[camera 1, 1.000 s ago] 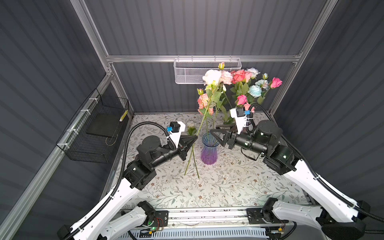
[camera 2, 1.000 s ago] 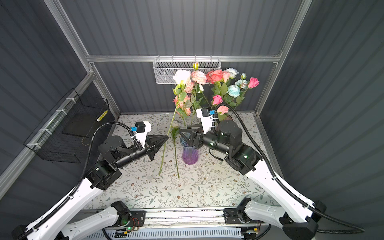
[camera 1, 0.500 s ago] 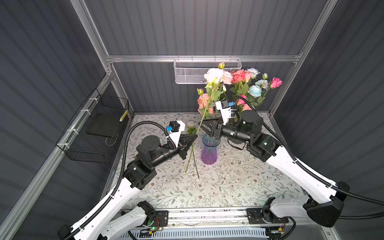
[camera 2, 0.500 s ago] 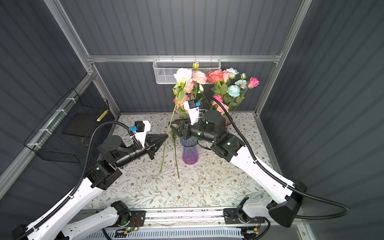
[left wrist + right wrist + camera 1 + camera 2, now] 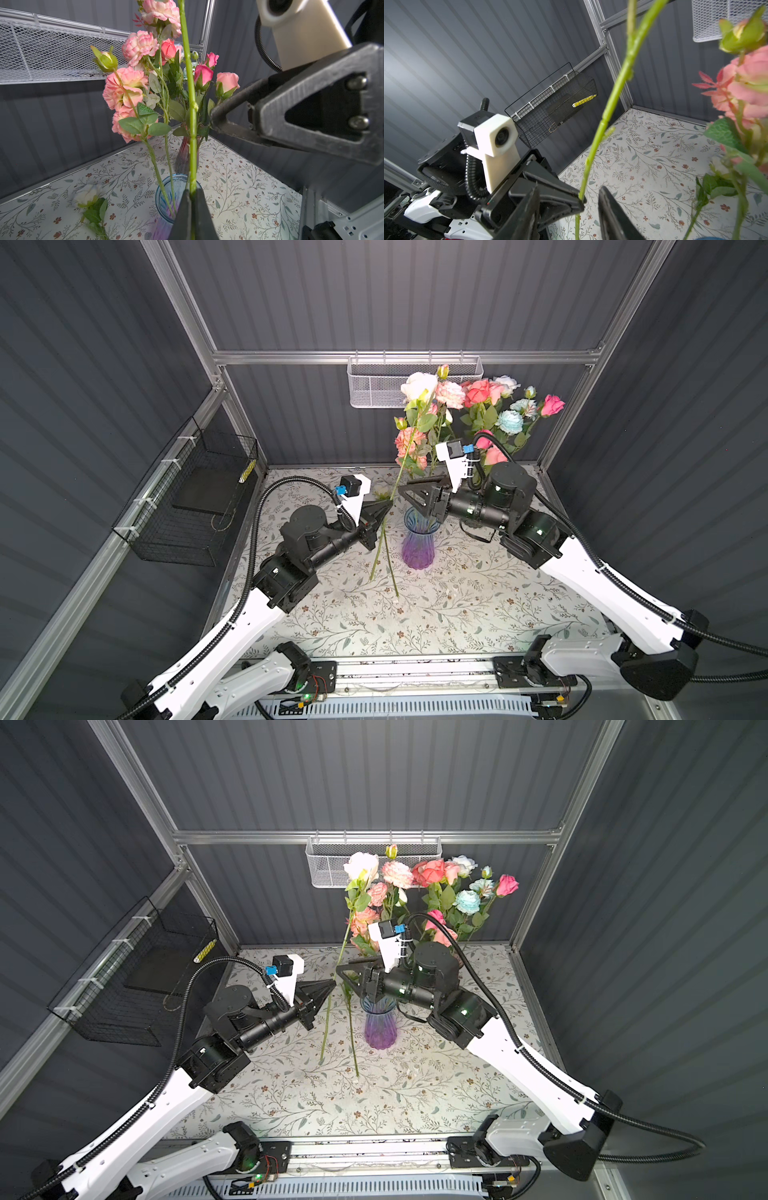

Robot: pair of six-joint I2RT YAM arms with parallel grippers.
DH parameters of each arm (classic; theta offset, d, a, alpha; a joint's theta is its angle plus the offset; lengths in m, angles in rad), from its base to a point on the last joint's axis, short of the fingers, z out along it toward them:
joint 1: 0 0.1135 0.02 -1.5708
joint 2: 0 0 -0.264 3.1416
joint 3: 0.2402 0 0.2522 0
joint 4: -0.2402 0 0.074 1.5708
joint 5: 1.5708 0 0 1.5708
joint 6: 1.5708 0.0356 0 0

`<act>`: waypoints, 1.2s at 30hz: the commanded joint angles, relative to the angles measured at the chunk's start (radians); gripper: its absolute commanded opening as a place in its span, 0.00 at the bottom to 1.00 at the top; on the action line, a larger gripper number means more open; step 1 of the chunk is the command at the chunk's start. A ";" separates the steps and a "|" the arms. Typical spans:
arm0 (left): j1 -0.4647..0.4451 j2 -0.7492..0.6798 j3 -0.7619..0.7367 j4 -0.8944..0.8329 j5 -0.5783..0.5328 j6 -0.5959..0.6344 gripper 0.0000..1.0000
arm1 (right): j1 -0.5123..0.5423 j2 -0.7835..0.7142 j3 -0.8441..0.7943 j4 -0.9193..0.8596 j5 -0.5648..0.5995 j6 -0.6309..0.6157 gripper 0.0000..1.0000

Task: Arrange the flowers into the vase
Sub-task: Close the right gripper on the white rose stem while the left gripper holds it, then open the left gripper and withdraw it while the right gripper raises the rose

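Handover step, by the pose. Vase point(image 5: 417, 547) (ribbed glass, blue fading to purple) stands mid-table, pink ruffled flowers point(image 5: 128, 83) already in. Left gripper point(image 5: 388, 504) pinched tight on a thin green stem point(image 5: 192, 124) just beside vase. Right gripper point(image 5: 404, 486) half-parted, straddling stem, gripping nothing. Next probably: regrasp, lift stem end over narrow rim.

vase point(image 5: 417, 545): blue-purple, upright | pink flowers point(image 5: 409, 441): in vase | white rose point(image 5: 419, 385): upright beside vase

bright even light; near blooms point(image 5: 747, 87) blur, wide-angle edges bend.
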 commanded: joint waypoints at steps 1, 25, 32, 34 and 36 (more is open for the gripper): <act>-0.004 -0.007 0.023 0.007 0.010 -0.020 0.00 | 0.005 0.041 0.064 -0.003 -0.013 -0.019 0.47; -0.005 -0.109 -0.005 -0.048 -0.070 0.003 0.79 | 0.047 0.101 0.144 -0.059 0.153 -0.131 0.06; -0.005 -0.326 -0.170 -0.042 -0.331 -0.048 0.90 | 0.046 0.037 0.207 -0.133 0.364 -0.283 0.06; -0.004 -0.380 -0.212 -0.058 -0.364 -0.062 0.92 | 0.043 0.020 0.219 -0.137 0.431 -0.324 0.06; -0.004 -0.420 -0.233 -0.091 -0.383 -0.070 0.92 | 0.041 0.012 0.243 -0.155 0.487 -0.369 0.05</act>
